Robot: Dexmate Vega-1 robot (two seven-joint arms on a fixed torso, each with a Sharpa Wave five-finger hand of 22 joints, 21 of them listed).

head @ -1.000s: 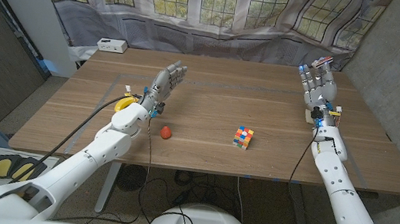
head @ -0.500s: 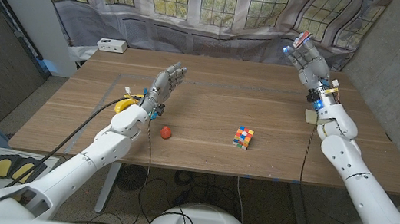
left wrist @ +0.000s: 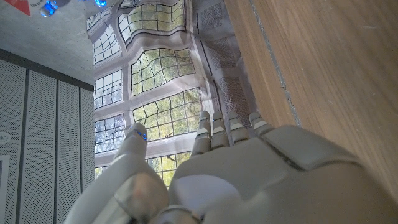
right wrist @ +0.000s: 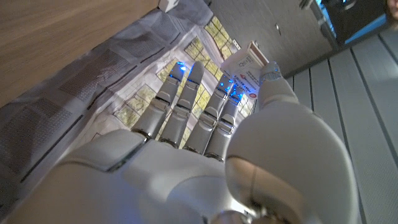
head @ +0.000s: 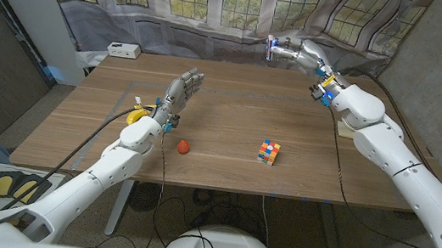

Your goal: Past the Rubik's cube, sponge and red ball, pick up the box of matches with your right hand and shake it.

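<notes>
My right hand is raised above the table's far edge, right of the middle, and pinches the box of matches. In the right wrist view the white and red box of matches sits between the thumb and the fingertips of the right hand. The Rubik's cube lies on the wooden table near its front middle. Left of it is the red ball. A yellow banana lies by my left wrist. My left hand stands upright over the left part of the table, fingers straight, holding nothing.
A small white box sits at the table's far left corner. A beige object lies at the right side, partly behind my right arm. A curtain with a window print hangs behind the table.
My right arm has swung from the table's far right towards the far middle, carrying the box of matches to the left. The left arm, cube, ball and banana have stayed put.
</notes>
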